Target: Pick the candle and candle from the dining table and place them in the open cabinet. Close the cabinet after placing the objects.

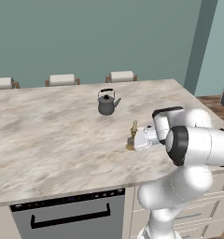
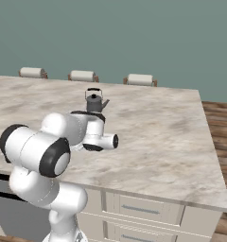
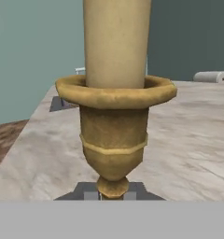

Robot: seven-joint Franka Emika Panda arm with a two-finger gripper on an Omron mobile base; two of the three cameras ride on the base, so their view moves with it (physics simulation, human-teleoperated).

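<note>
Marble island top, beige w/ grey veins, fills the middle of both base views: that's the dining table (image 1: 53, 144), teal wall behind it.

Candle (image 1: 132, 135) stands upright on the table, lower right of centre in the left base view, close to the near edge. Pale-yellow stub in a slim brass stick, round foot on the marble. Hand view has it dead centre & very close: wax stub up top, flared brass cup (image 3: 115, 91) below it, stem tapering down to a narrow knob at the bottom of the frame.

Gripper (image 1: 134, 139) comes in level from the right in the left base view, right at the candlestick's lower stem. Fingers (image 3: 88, 191) clenched on the candle's stem; dark tips sit tight on either side of the knob in the hand view. Can't tell if the foot is off the marble or not.

Dark grey kettle (image 1: 107, 102) sits upright above and left of the candle in the left base view, well apart from it. In the right base view the kettle (image 2: 94, 101) is upper centre-left, just above the arm's wrist.

Three pale chair backs (image 1: 62, 80) line the table's far edge. Dark grey appliance front (image 1: 69, 215) w/ black bar handle at bottom left of the left base view. Cream drawers (image 2: 144, 210) under the table, lower centre of the right base view. Wood floor (image 2: 222, 123) at the right edge.
</note>
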